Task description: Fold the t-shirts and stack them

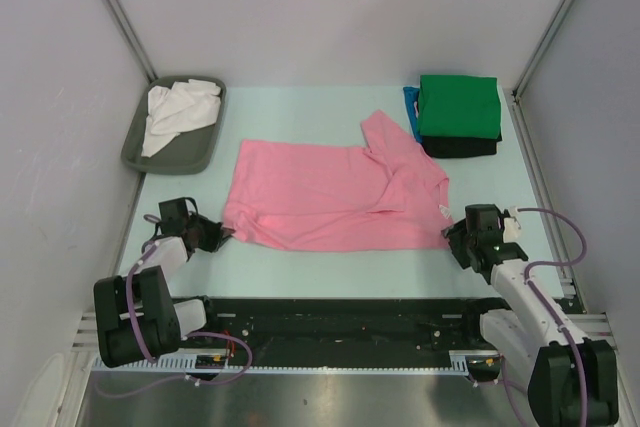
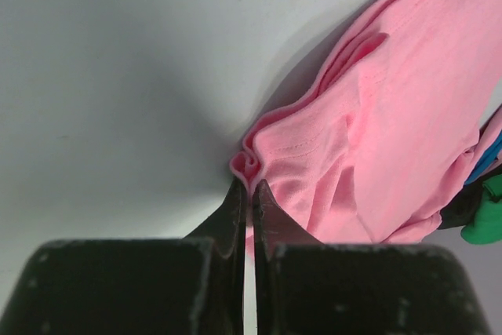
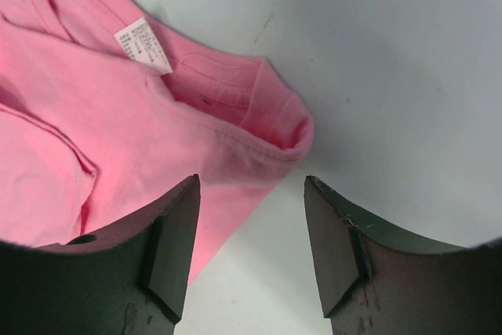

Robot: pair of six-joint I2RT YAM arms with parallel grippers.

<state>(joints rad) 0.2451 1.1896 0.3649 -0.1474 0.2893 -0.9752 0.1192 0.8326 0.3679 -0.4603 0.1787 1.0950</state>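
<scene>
The pink t-shirt point(image 1: 330, 197) lies spread in the middle of the table, partly folded. My left gripper point(image 1: 222, 234) is at its near-left corner. In the left wrist view the gripper point(image 2: 251, 186) is shut on a pinched fold of the pink cloth point(image 2: 392, 115). My right gripper point(image 1: 455, 237) sits at the shirt's near-right corner. In the right wrist view it point(image 3: 251, 186) stands open, with the pink corner point(image 3: 118, 131) just ahead of its right finger and pink cloth reaching in between the pads. A folded green shirt point(image 1: 458, 107) tops a stack over a black one point(image 1: 460, 149) and a blue one point(image 1: 410, 107).
A grey tray point(image 1: 205, 152) at the back left holds a crumpled white shirt point(image 1: 180, 112). Grey walls close in the left, right and back sides. A white care label point(image 3: 143, 45) shows on the pink cloth near my right gripper.
</scene>
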